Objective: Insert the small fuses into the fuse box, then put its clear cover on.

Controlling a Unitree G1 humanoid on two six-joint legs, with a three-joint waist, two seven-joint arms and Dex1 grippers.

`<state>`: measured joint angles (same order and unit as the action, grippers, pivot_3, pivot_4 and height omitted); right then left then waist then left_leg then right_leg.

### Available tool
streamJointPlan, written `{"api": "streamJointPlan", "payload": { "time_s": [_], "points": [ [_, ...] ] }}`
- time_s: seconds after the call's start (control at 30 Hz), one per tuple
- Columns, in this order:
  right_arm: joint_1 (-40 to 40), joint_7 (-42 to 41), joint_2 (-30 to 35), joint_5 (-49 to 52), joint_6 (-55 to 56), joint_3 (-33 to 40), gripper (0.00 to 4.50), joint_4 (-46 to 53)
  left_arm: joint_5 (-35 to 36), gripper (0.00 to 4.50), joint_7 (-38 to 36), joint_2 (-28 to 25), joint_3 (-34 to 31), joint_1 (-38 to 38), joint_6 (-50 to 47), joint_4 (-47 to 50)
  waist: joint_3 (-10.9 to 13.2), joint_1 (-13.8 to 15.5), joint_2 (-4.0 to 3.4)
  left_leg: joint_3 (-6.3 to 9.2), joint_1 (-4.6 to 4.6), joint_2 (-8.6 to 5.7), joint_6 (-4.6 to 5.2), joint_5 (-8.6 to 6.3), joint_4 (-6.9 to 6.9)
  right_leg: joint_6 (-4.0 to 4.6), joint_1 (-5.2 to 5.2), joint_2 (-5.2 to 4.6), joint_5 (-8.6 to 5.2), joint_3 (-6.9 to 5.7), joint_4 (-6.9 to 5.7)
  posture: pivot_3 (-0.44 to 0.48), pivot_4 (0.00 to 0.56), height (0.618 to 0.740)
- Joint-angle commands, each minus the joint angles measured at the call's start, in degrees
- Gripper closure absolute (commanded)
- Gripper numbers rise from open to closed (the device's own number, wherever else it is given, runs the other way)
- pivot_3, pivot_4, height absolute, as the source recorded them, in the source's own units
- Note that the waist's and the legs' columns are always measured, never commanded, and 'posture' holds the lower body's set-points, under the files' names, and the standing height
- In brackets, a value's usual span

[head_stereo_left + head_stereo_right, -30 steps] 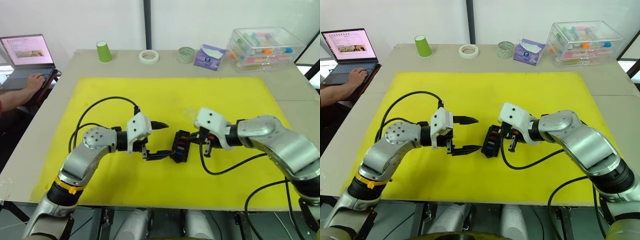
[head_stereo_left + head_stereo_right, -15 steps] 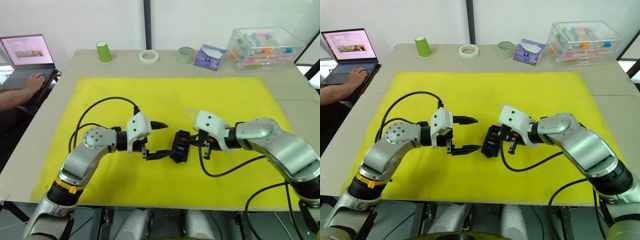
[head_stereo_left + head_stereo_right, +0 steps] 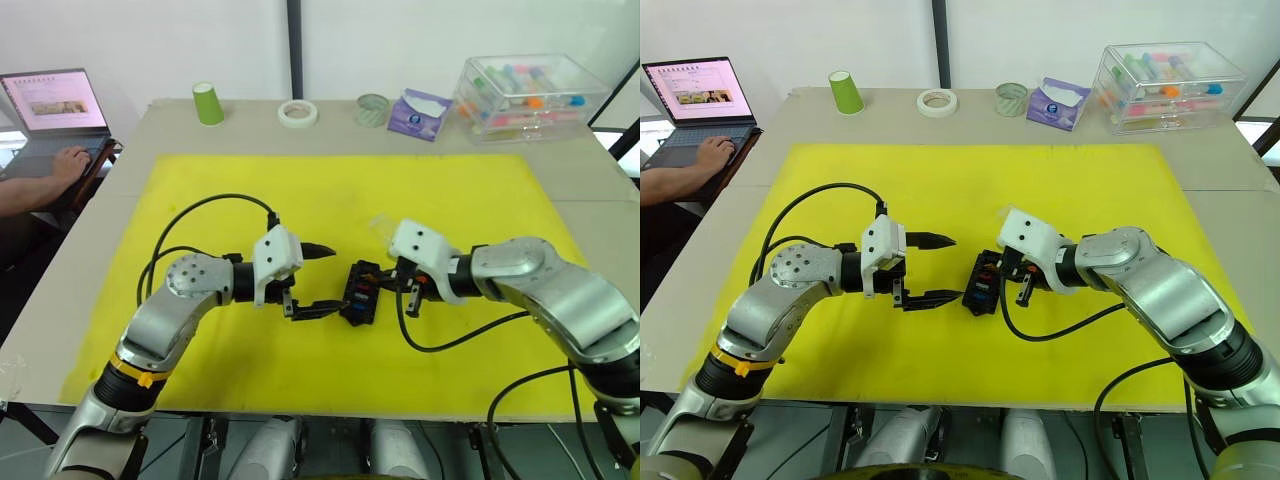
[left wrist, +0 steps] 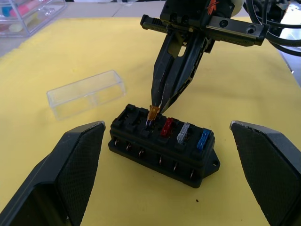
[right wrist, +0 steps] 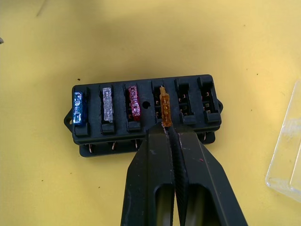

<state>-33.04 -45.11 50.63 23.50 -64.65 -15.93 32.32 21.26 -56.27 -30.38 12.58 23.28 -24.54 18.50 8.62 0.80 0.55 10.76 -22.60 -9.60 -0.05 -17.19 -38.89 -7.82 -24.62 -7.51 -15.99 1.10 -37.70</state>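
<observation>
The fuse box (image 4: 162, 143) rests on the yellow mat (image 3: 200, 190) between both hands. Left hand (image 4: 164, 181): released, flanking the box. Right hand (image 5: 172, 133): clenched on the amber fuse (image 5: 164, 107), poised at the fourth slot. Clear cover (image 4: 86, 93): just beside the box.

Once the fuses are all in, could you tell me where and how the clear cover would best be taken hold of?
The clear cover lies on the yellow mat beside the fuse box, apart from it, with nothing on top. It is a long, narrow box shape, so I would probably come from above and pinch across its two long side walls near the middle, where the span is shortest and it should stay level.
</observation>
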Motion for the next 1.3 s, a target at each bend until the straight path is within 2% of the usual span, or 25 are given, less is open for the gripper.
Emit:
{"api": "streamJointPlan", "payload": {
  "time_s": [0.03, 0.67, 1.07, 1.17, 1.3],
  "points": [
    [-0.1, -0.1, 0.2, 0.2, 0.1, 0.8, 4.5, 0.6, 0.2, 0.02, -0.3, -0.2, -0.2, 0.4, 0.7, 1.1, 0.0, 0.0, 0.0, 0.0, 0.0, 0.0, 0.0, 0.0, 0.0, 0.0, 0.0, 0.0, 0.0, 0.0, 0.0, 0.0, 0.15, 0.74],
    [-2.6, -2.2, 0.3, 1.6, 1.2, 2.6, 4.5, 1.6, -0.5, 0.02, -1.4, -0.4, -0.2, -0.2, 2.7, -0.4, 0.0, 0.0, 0.0, 0.0, 0.0, 0.0, 0.0, 0.0, 0.01, 0.0, 0.0, 0.0, 0.0, 0.0, 0.01, 0.0, 0.15, 0.74],
    [-8.1, -5.1, 1.2, 0.3, 4.2, -0.2, 4.5, 1.6, -1.3, 0.02, -4.5, -1.2, -1.4, 5.9, 6.3, -6.9, 0.0, 0.0, 0.0, 0.01, 0.0, 0.0, 0.0, 0.0, 0.01, 0.0, 0.01, 0.0, 0.0, -0.03, 0.03, 0.0, 0.15, 0.74],
    [-8.5, -5.2, 1.1, -0.7, 5.2, -1.3, 4.5, 1.7, -1.8, 0.63, -5.5, -1.4, -1.0, 6.0, 7.8, -8.6, 0.0, 0.0, 0.0, 0.01, 0.0, 0.0, 0.0, 0.0, 0.02, 0.0, 0.0, 0.0, 0.0, -0.03, 0.03, 0.0, 0.15, 0.74],
    [-8.3, -5.2, 1.2, -2.0, 6.4, -2.4, 4.5, 2.0, -3.6, 2.04, -6.1, -0.8, 0.4, 6.2, 9.8, -10.6, 0.0, 0.0, 0.0, 0.01, 0.0, 0.0, 0.0, 0.0, 0.01, 0.0, 0.0, 0.0, 0.0, -0.03, 0.03, 0.0, 0.15, 0.74]
  ]
}}
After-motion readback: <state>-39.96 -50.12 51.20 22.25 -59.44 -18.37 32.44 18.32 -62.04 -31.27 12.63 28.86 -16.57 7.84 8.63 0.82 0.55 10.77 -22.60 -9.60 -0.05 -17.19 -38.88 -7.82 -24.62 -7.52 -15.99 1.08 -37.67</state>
